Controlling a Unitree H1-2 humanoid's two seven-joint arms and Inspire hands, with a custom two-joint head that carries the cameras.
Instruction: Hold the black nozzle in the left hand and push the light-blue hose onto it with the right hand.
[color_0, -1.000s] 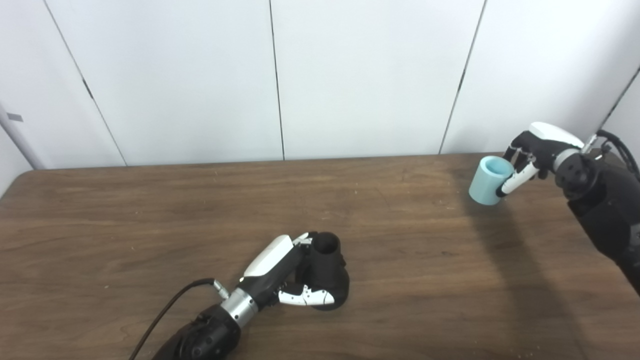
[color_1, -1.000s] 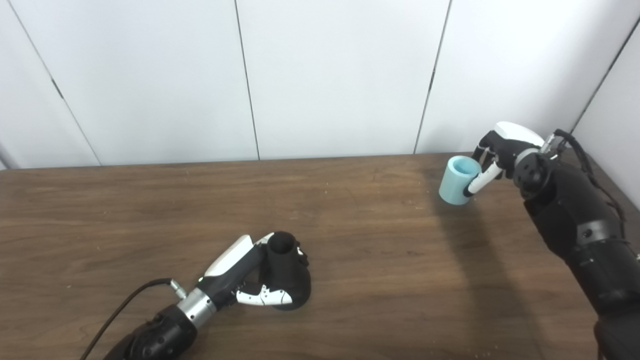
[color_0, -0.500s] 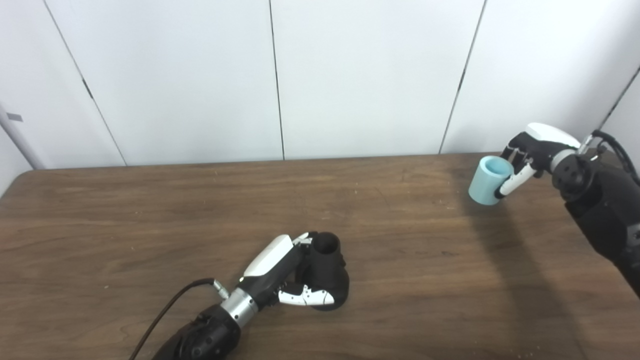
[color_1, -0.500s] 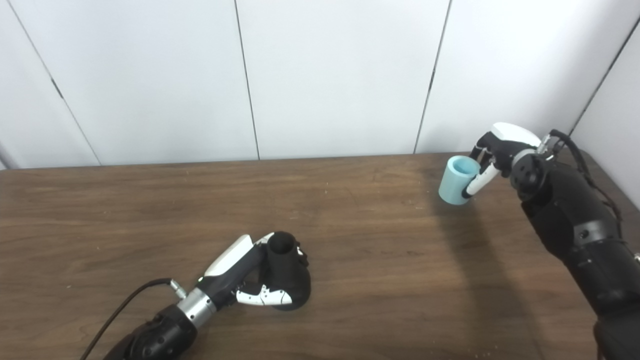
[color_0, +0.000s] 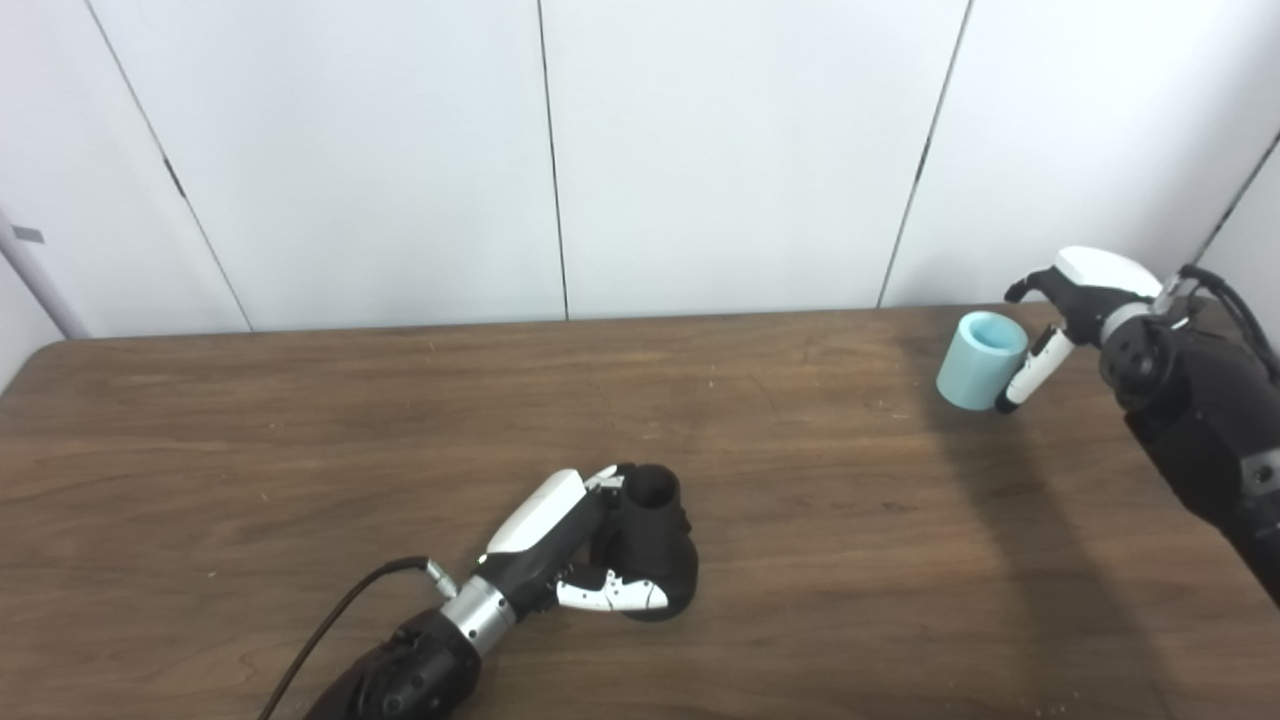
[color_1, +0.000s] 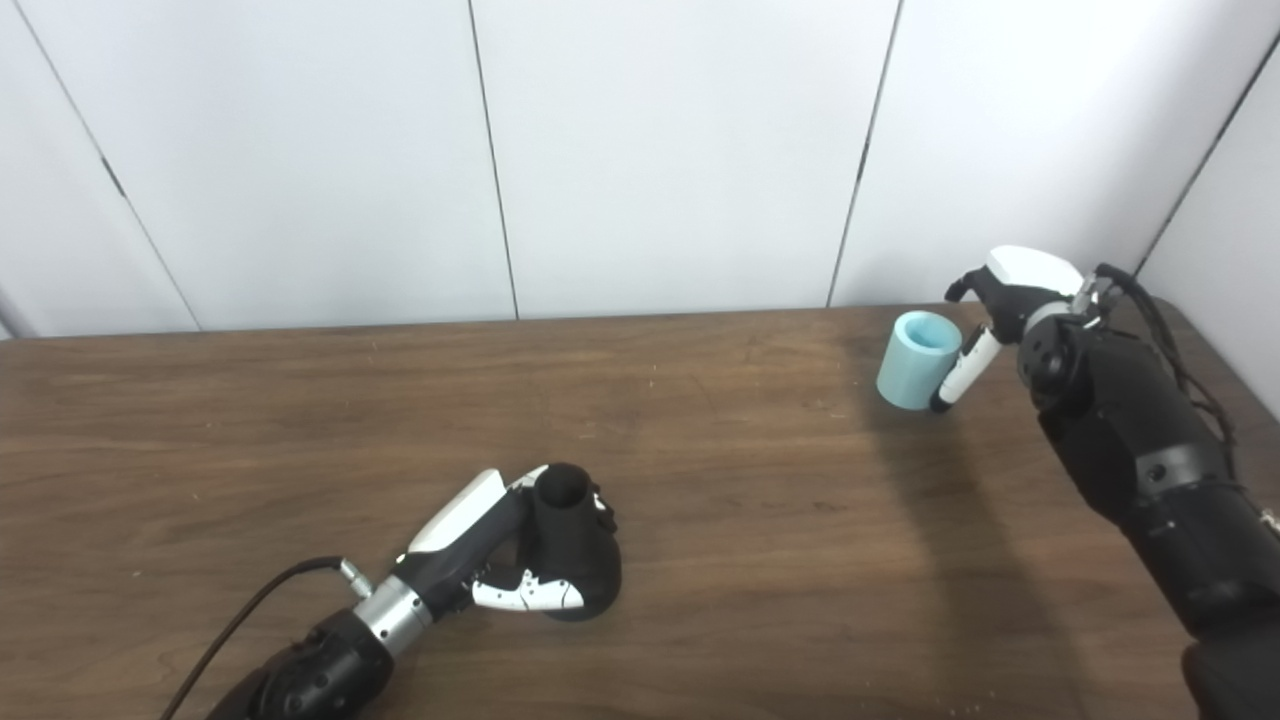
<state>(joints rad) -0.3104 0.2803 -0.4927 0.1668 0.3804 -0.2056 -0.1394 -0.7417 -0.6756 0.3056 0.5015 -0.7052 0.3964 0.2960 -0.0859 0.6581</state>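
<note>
The left robot hand (color_0: 560, 545) is closed around the black nozzle (color_0: 650, 545) near the front middle of the counter (color_0: 300, 430) — fingers behind it, thumb across its lower front, so much of the nozzle's near side is covered. Its round mouth points up; the inside is too dark to make out. The right robot hand (color_0: 1065, 305) is at the far right, by the light-blue hose (color_0: 980, 347), a short open-topped tube, slightly tilted. The thumb lies along the hose's right side while the fingers arch above its rim — whether they touch it, or whether the hose is off the counter, cannot be told. Nothing shows inside it. No writing is legible anywhere.
</note>
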